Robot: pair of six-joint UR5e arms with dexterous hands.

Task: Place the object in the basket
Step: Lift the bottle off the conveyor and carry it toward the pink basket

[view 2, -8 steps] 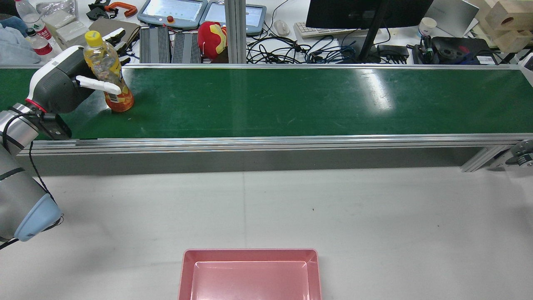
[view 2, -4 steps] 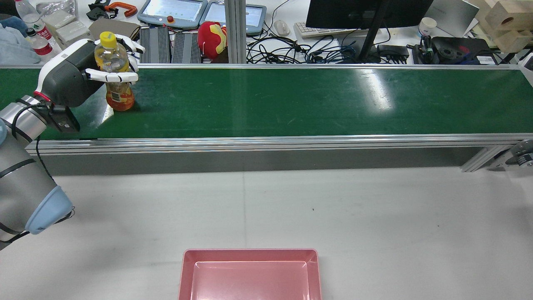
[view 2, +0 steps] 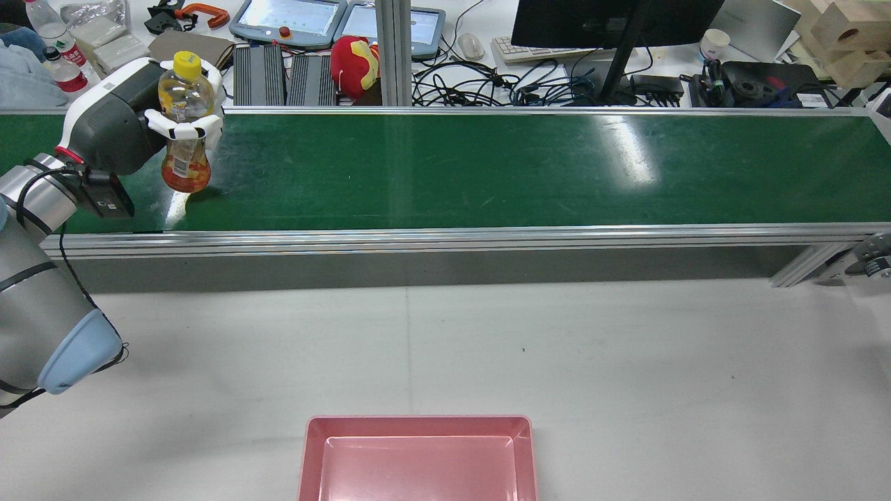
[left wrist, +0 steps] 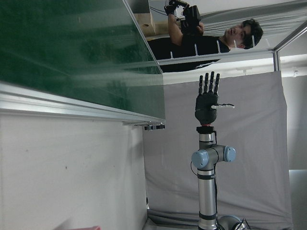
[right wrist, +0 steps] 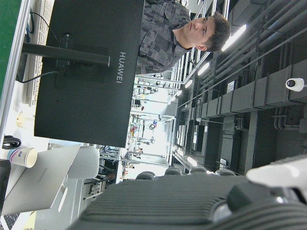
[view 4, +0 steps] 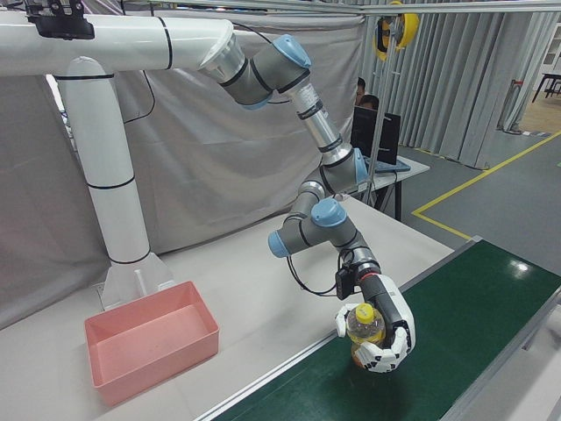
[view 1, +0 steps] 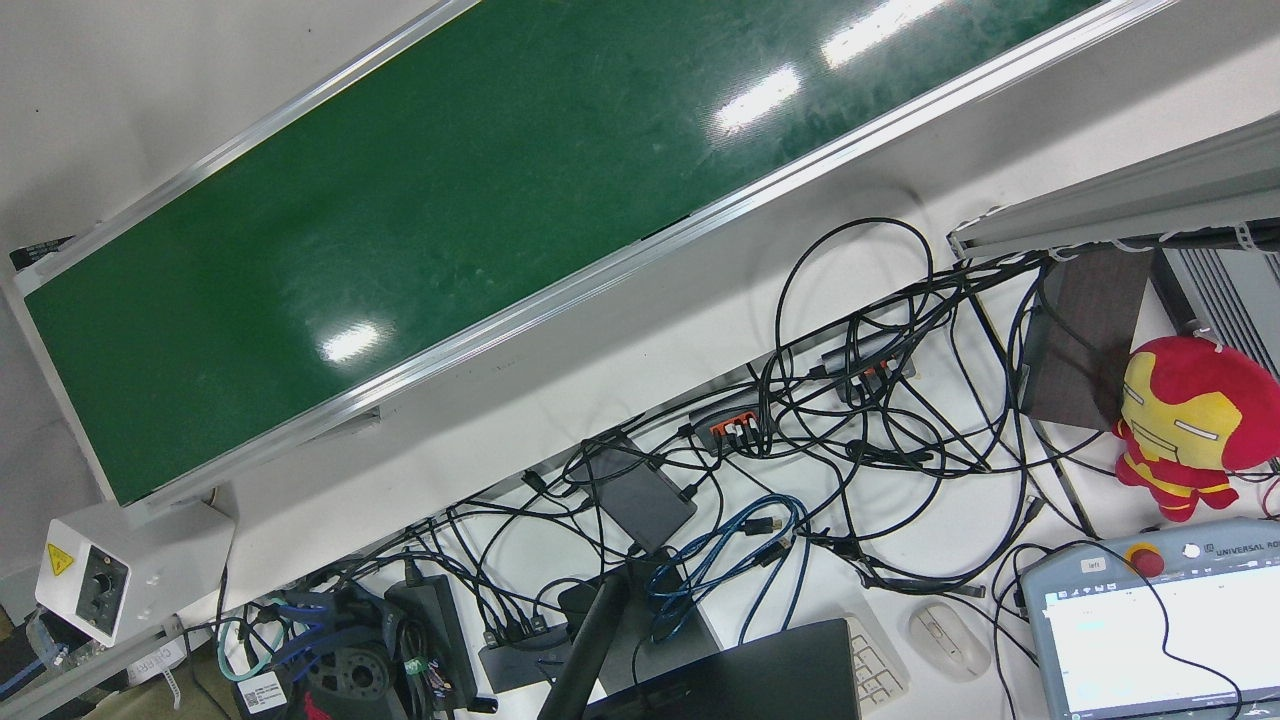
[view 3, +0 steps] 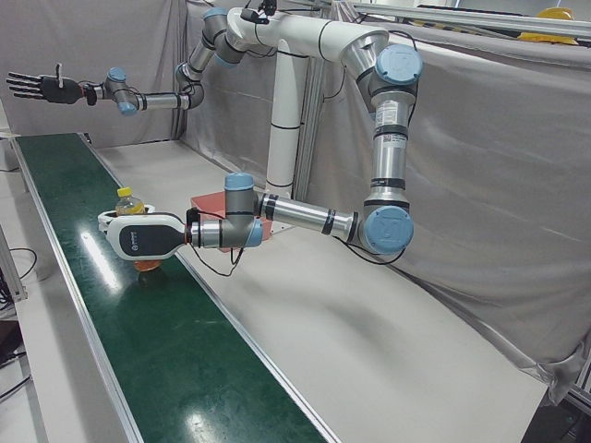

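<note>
A clear bottle of orange drink with a yellow cap (view 2: 184, 132) is held upright in my white-and-grey left hand (view 2: 118, 132), whose fingers wrap its middle. It hangs just above the left end of the green conveyor belt (view 2: 487, 167). The same grasp shows in the right-front view, with the left hand (view 4: 390, 333) around the bottle (view 4: 365, 324), and in the left-front view (view 3: 143, 235). The pink basket (view 2: 418, 424) sits empty at the near edge of the white table. My black right hand (view 3: 42, 88) is raised far down the belt, fingers spread, holding nothing.
Behind the belt is a cluttered desk with a monitor (view 2: 612, 21), cables (view 1: 850, 400), a red plush toy (view 2: 355, 62) and water bottles (view 2: 59, 52). A white tabletop (view 2: 557, 348) lies between belt and basket. The belt has raised aluminium rails (view 2: 445, 236).
My left hand's fingers have closed around the bottle. The bottle has come up off the belt and shifted slightly toward the table side.
</note>
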